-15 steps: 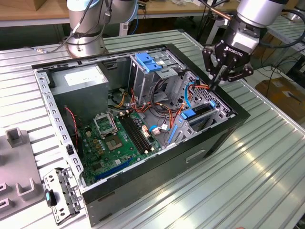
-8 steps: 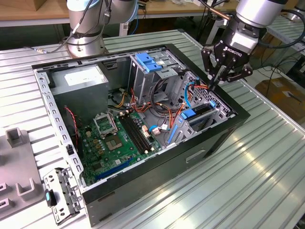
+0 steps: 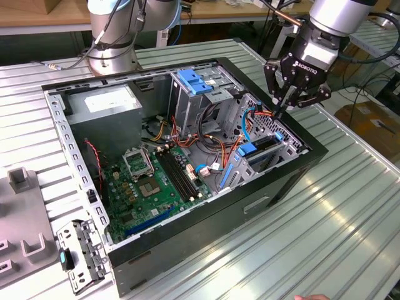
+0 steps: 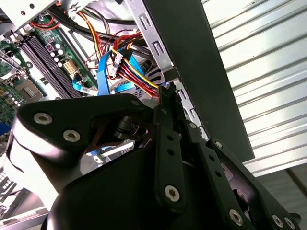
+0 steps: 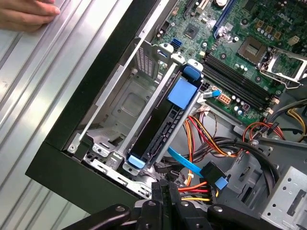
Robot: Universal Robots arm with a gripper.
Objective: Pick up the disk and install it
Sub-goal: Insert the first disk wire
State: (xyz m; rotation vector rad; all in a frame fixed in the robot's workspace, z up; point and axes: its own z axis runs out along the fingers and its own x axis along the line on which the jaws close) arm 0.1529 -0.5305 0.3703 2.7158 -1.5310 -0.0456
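Observation:
The disk (image 5: 160,125) stands on edge in a slot of the metal drive bay (image 5: 120,103) at the corner of the open computer case (image 3: 294,178), its blue plastic bracket (image 5: 181,93) showing along the edge. In the exterior view the disk (image 3: 261,149) sits at the case's right end. My gripper (image 3: 279,110) hangs just above and behind that bay, over the bundle of red, yellow and blue cables (image 4: 127,67). The fingers are nearly closed in both wrist views, with something thin, most likely a cable, between them.
A green motherboard (image 3: 153,181) fills the case floor. A grey box with a white sticker (image 3: 103,103) sits at the back left, a light-blue latch plate (image 3: 197,81) on the upper cage. A person's hand (image 5: 26,14) rests on the ribbed table (image 3: 350,225). Grey fixtures (image 3: 22,212) lie left.

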